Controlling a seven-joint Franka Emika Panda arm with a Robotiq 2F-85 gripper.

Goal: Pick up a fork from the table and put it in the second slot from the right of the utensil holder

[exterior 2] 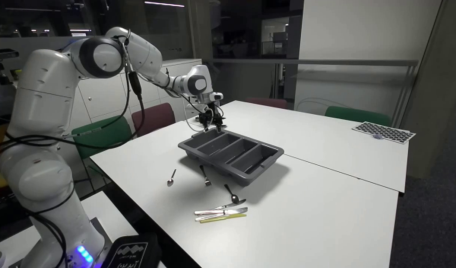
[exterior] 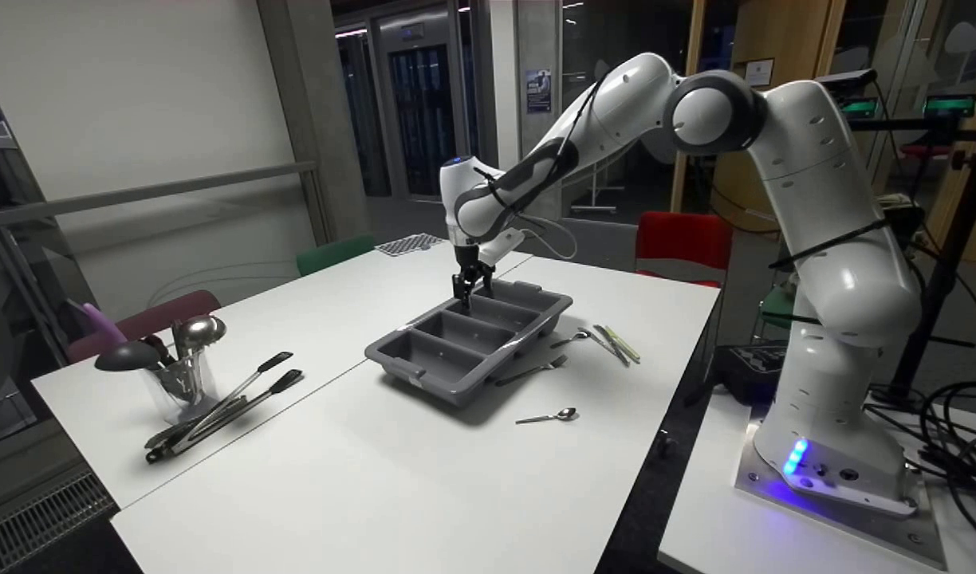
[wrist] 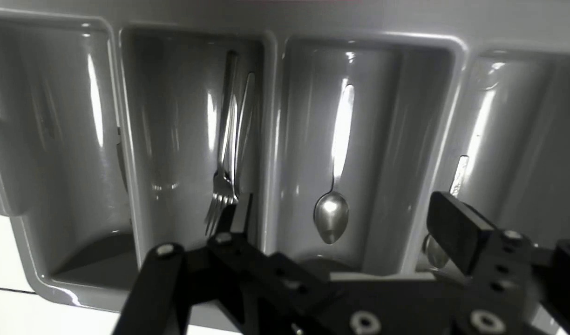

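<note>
The fork (exterior: 532, 371) (exterior 2: 204, 175) lies on the white table (exterior: 360, 486) beside the utensil holder, a dark grey tray (exterior 2: 217, 166). Above the tray hangs my gripper (exterior: 474, 291) (exterior 2: 212, 128), its fingers wide apart and nothing between them. In the wrist view the gripper (wrist: 348, 223) stands over a slot with a spoon (wrist: 331, 216). One slot further left there, a metal fork (wrist: 222, 186) rests beside another slim utensil (wrist: 244, 121), whose lower end a finger hides. Counted in an exterior view, the second slot from the right (exterior 2: 237, 150) shows only its grey walls.
Knives (exterior 2: 220, 212), a spoon (exterior 2: 233, 196) and a small spoon (exterior 2: 170, 181) lie on the robot's side of the tray. A smaller spoon (wrist: 436, 253) sits in the wrist view's rightmost slot. Tongs (exterior: 225, 410) and a clear cup of ladles (exterior: 181, 387) stand farther off.
</note>
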